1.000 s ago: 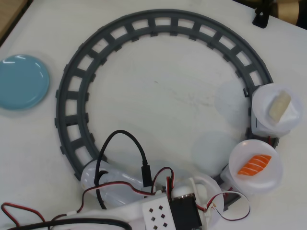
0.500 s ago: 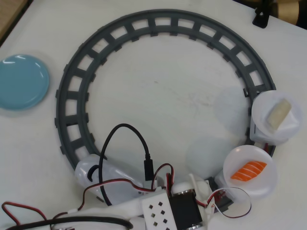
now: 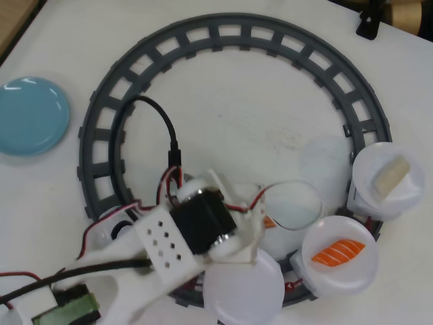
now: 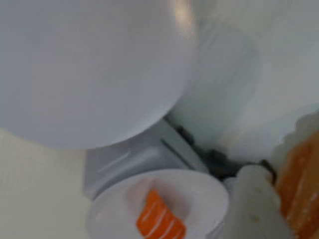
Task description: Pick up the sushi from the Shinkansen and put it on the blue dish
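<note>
1. Pinching the sushi (image 3: pixel 269 221), the claw (image 3: pixel 268 217) sits low over the inner edge of the dark grey track (image 3: pixel 223 30); only a sliver of orange shows between its parts in the overhead view.
2. Wrist view: the sushi (image 4: pixel 299 179) fills the right edge, blurred, pressed against a white finger (image 4: pixel 251 204).
3. The sushi is off the Shinkansen (image 3: pixel 298 261), held just above and right of a bare white plate (image 3: pixel 243 291) on one car.
4. A striped orange piece (image 3: pixel 338 252) lies on the next plate, right of the claw and apart from it; a whitish piece (image 3: pixel 392 177) lies on the plate beyond.
5. The blue dish (image 3: pixel 30 115) rests bare on the counter (image 3: pixel 223 122) at upper left, outside the track, well apart from the claw.
</note>
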